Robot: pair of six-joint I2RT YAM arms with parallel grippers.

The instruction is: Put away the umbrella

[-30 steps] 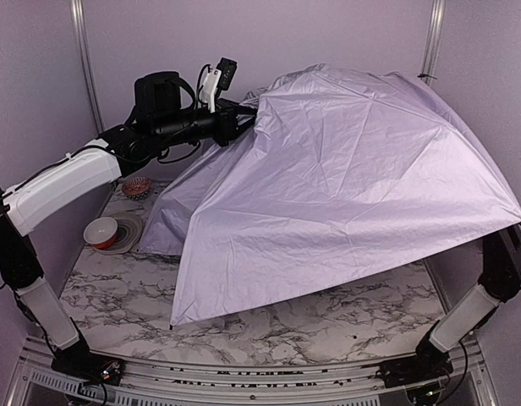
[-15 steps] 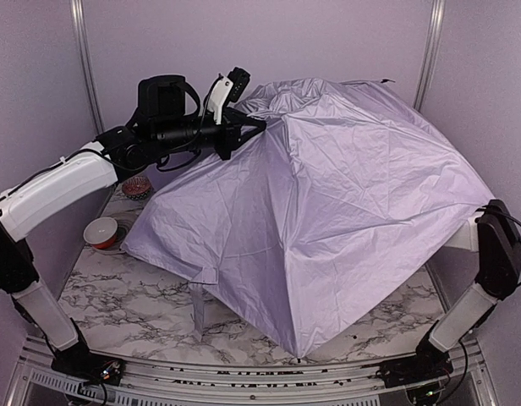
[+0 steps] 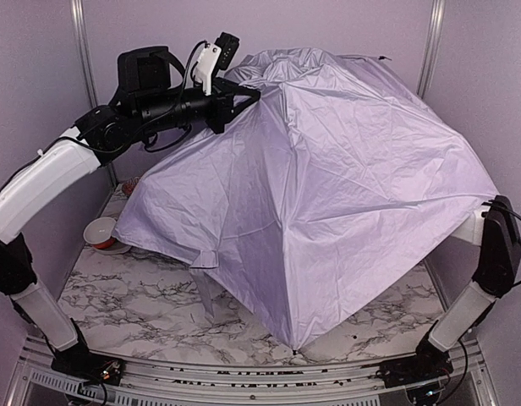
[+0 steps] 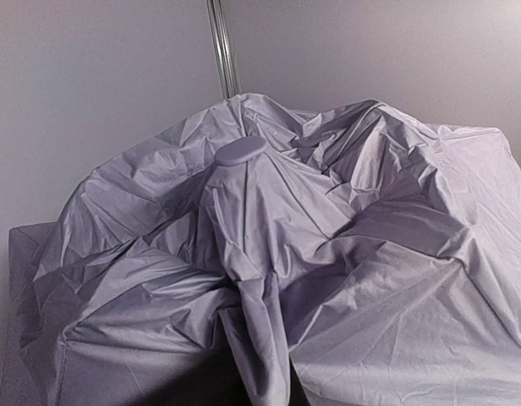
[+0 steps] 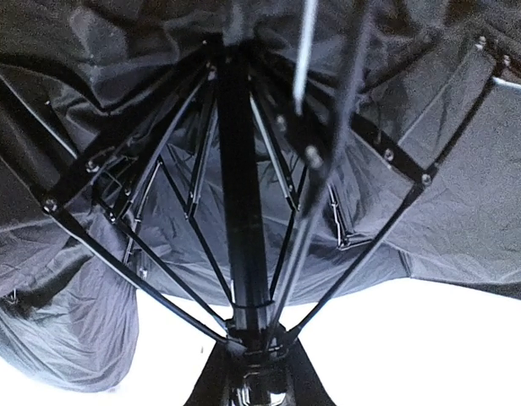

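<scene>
An open lavender umbrella tents over the marble tabletop. The left gripper, closed tight, pinches canopy fabric beside the crown, the cloth bunched right at its tip. Beneath the canopy, the right gripper clasps the base of the black shaft, which rises straight up from it.

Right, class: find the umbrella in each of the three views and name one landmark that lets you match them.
Top external: the umbrella is the open lavender canopy covering most of the table.
Left wrist: its crumpled lavender outside fills the lower frame.
Right wrist: its black underside, ribs and shaft fill the frame.
Shared landmark: the crown, the round cap outside, the rib hub inside.
</scene>
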